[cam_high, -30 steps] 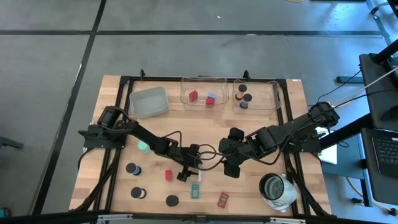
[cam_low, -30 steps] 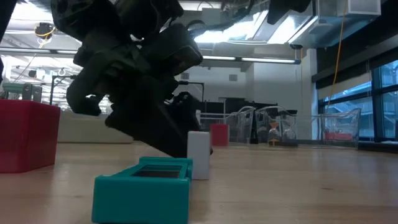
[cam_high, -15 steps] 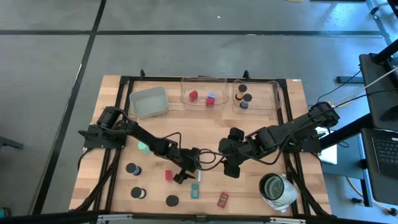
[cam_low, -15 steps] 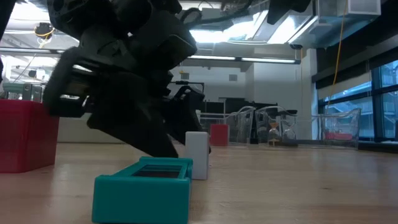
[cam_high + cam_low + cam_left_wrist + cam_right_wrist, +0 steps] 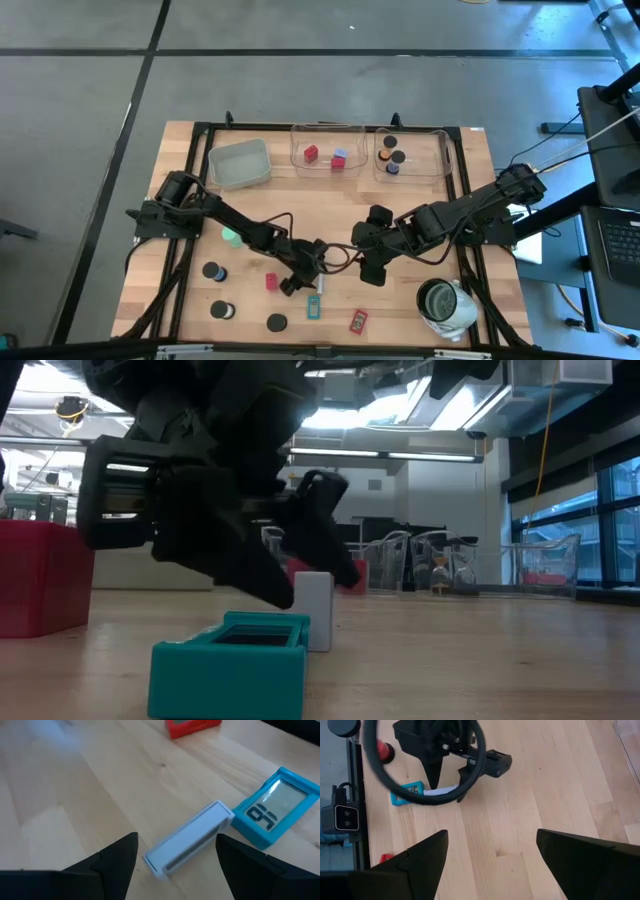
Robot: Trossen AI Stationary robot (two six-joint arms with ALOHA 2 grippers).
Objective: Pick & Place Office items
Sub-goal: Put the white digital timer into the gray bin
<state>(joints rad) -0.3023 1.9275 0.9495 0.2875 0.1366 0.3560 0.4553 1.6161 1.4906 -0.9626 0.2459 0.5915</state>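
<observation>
Left wrist view has the left gripper (image 5: 172, 857) spread wide, one finger on each side of a white rectangle (image 5: 190, 840) lying flat on the wooden table (image 5: 75, 795), nothing pinched. A teal rectangle (image 5: 275, 805) with a small display lies just beside the white piece's far end, and a red block (image 5: 192, 726) sits well beyond. From above, that gripper (image 5: 300, 281) hovers low near the table's front middle, by the white rectangle (image 5: 321, 284) and the teal rectangle (image 5: 314, 307), with a red block (image 5: 270, 282) close on its other side. The right gripper (image 5: 372, 272) waits at mid-table, fingers (image 5: 420, 865) apart and holding nothing. Black round caps (image 5: 276, 322) and a second red piece (image 5: 358, 321) lie along the front edge; a silvery-white round container (image 5: 443, 302) stands at the front right
</observation>
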